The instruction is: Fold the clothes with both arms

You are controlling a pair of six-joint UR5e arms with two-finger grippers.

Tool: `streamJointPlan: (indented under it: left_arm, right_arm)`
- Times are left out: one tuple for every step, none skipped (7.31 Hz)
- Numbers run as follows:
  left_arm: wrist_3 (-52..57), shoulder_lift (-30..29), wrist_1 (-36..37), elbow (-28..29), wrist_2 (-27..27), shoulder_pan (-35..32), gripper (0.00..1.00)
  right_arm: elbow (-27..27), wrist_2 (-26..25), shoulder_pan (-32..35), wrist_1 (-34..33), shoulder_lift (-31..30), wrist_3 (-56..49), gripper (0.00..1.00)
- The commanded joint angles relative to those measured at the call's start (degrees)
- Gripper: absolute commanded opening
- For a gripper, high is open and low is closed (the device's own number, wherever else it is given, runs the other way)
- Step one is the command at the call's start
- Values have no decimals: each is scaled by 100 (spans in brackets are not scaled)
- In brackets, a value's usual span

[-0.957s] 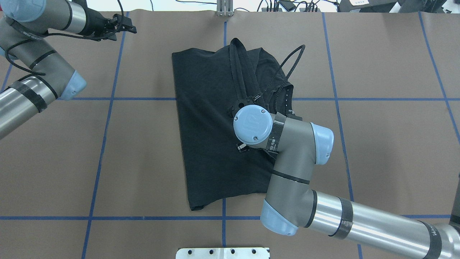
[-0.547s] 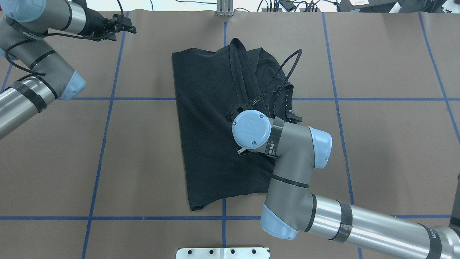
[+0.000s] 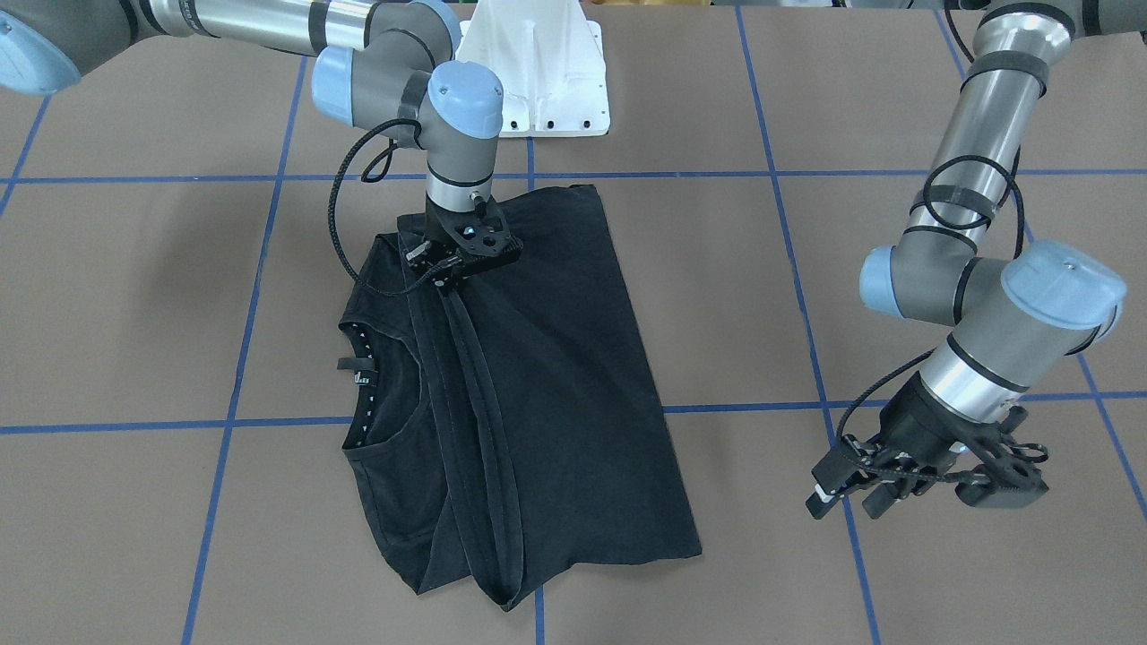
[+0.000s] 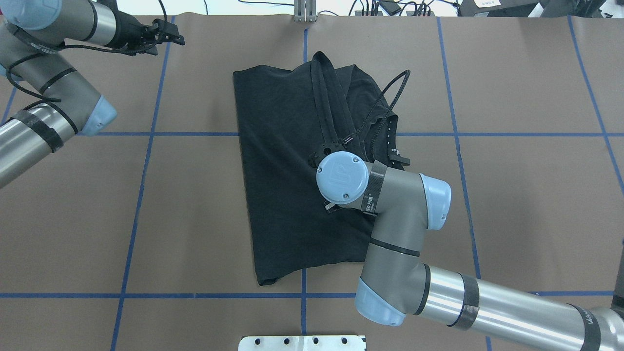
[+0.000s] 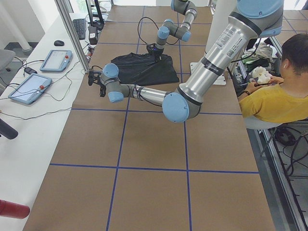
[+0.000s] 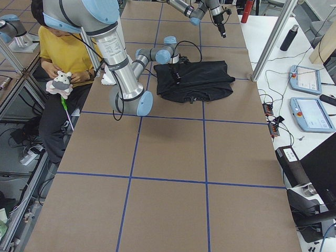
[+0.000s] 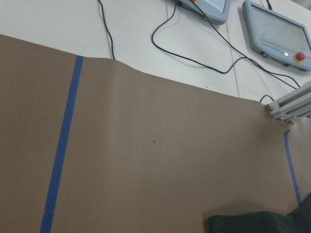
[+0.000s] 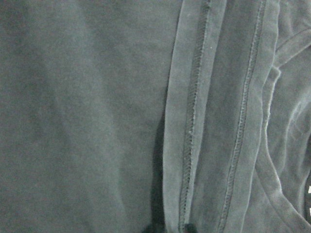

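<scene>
Exterior front-facing view: right hand [image 3: 445, 283] stands point-down on the black short-sleeved T-shirt [image 3: 573, 358], its jaws still closing on a doubled stitched hem that runs away from it as a raised strip. The T-shirt lies folded on the brown, blue-taped bench [image 3: 806, 296], directly beneath this hand. Left hand [image 3: 842, 503] hangs well apart from the garment, fingers parted, empty.

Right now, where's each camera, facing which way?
Front-facing: across the table, facing the base; left arm, right arm.
Overhead: behind the base, looking down; both arms.
Exterior left: left table end; left arm near.
Exterior right: right table end; right arm near.
Left wrist: down on table, shirt corner.
Right wrist: close on shirt hems.
Shared: front-facing and overhead show right gripper on shirt.
</scene>
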Motion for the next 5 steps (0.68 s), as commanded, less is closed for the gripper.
streamJointPlan:
  left_arm:
    - [17, 13, 0, 8, -3, 0, 90]
    - [18, 22, 0, -1, -3, 0, 90]
    - [18, 22, 0, -1, -3, 8, 90]
    - [9, 14, -9, -1, 5, 8, 90]
    - [-26, -4, -9, -1, 6, 8, 90]
  right_arm:
    - [21, 17, 88, 0, -26, -173, 0]
    - [30, 43, 158, 0, -44, -261, 0]
    - [247, 87, 307, -87, -61, -358, 0]
    - [710, -9, 291, -375, -566, -255, 0]
    - [767, -123, 160, -352, -963, 269, 0]
